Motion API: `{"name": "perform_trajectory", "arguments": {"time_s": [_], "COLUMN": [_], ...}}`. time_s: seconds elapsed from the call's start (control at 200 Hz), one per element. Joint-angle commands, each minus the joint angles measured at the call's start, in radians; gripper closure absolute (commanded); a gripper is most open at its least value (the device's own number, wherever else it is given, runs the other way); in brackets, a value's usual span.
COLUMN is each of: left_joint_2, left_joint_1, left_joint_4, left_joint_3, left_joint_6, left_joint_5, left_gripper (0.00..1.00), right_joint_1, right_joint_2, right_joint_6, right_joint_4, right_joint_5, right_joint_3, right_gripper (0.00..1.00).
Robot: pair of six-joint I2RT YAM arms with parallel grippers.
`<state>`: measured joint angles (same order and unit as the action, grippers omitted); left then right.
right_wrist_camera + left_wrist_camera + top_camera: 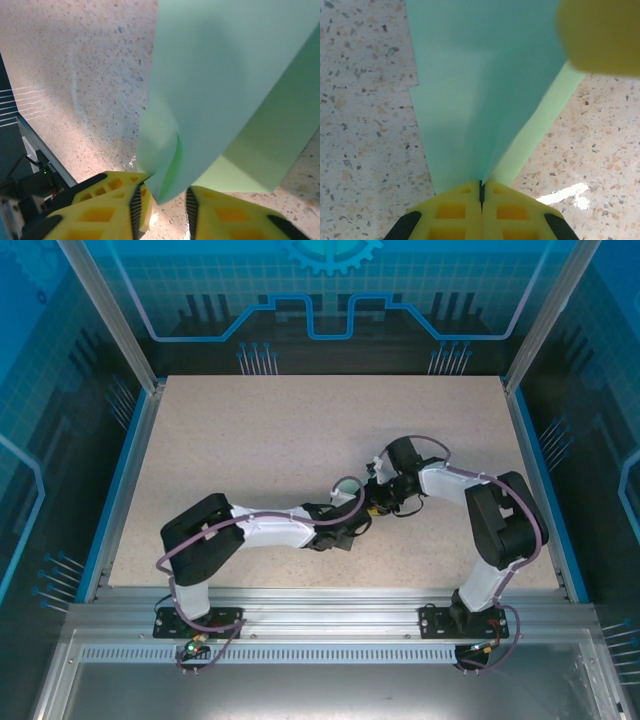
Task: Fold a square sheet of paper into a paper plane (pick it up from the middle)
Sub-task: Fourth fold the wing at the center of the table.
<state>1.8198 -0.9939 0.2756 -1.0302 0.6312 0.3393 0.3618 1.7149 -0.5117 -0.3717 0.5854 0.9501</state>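
— Left claw (481, 186) first: how does it stand?
— Its yellow ribbed fingers are pressed flat together with no gap. They pinch the narrow end of a pale mint-green paper sheet (480, 75) that is folded over on itself. From the pinch the sheet fans out away from the wrist camera, with a soft crease up its middle.
— And the right claw (164, 194)?
— Its jaws are parted to a narrow gap. A folded corner of the sheet dips between the two yellow fingers, closer to the left-hand one. I can't tell whether it touches.
— So which one has it?
— The left claw grips it; the right one does not clamp it.
— Where is the sheet?
— Over the speckled beige stone-pattern counter (365, 125), around its middle, where the two arms meet tip to tip in the overhead view. A lighter green layer shows under the darker upper one along the right edge.
— That yellow blur in the left wrist view?
— A blurred yellow block (600, 35) over the sheet's far edge. It is probably a finger of the right claw, but it is too far out of focus to be sure.
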Motion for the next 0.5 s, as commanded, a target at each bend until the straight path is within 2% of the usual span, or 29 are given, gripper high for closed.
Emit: {"name": "perform_trajectory", "arguments": {"time_s": [0.0, 0.19, 0.295, 0.495], "left_joint_2": [-0.077, -0.114, -0.108, -0.092], "left_joint_1": [0.051, 0.155, 0.191, 0.240], "left_joint_4": [-0.159, -0.387, -0.458, -0.560], "left_joint_3": [0.092, 0.234, 0.273, 0.331], "left_joint_6": [0.032, 0.082, 0.104, 0.155], "left_joint_5": [-0.160, -0.381, -0.454, -0.530], "left_gripper": [0.99, 0.99, 0.99, 0.99], "right_joint_1": [0.007, -0.004, 0.001, 0.047], "right_joint_2": [-0.083, -0.159, -0.152, -0.086], "right_joint_6": [0.017, 0.009, -0.003, -0.011], "right_joint_4": [-0.028, 0.004, 0.042, 0.065], "right_joint_5": [-0.030, -0.034, 0.011, 0.015], "right_joint_3": [0.017, -0.027, -0.043, -0.019], "right_gripper": [0.58, 0.55, 0.61, 0.72]}}
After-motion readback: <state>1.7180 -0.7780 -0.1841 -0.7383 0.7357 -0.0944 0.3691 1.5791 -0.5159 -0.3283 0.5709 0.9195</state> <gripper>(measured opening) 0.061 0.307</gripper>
